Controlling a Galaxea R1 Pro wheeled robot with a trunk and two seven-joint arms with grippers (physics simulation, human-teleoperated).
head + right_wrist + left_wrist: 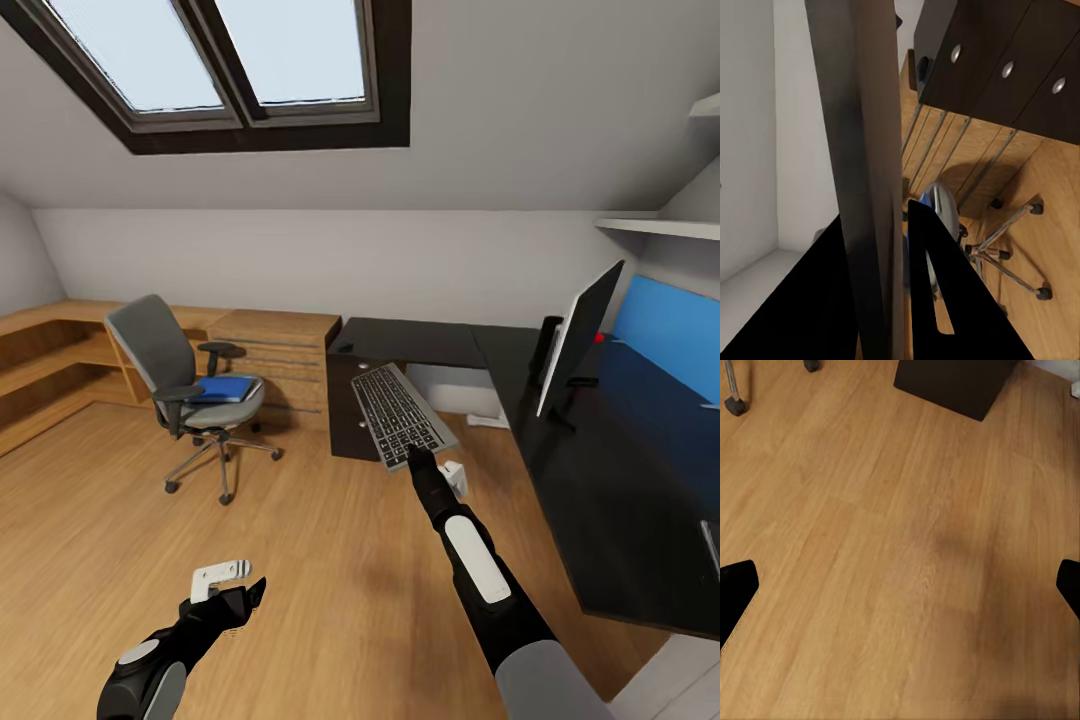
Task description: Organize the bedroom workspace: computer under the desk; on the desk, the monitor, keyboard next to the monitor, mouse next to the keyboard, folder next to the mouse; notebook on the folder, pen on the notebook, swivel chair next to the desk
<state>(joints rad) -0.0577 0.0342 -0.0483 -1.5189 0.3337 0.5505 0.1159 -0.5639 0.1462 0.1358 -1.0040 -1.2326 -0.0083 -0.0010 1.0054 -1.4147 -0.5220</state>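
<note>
Head view: right claw (413,457) clamped on near end of keyboard (400,413), held over floor beside surface (600,480), left claw (235,590) low over bare floor; left wrist view: fingers (735,592) apart; right wrist view: keyboard (862,172) edge-on between fingers (937,300).

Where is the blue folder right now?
In the head view, the blue folder lies on the swivel chair seat, left of the desk.
</note>
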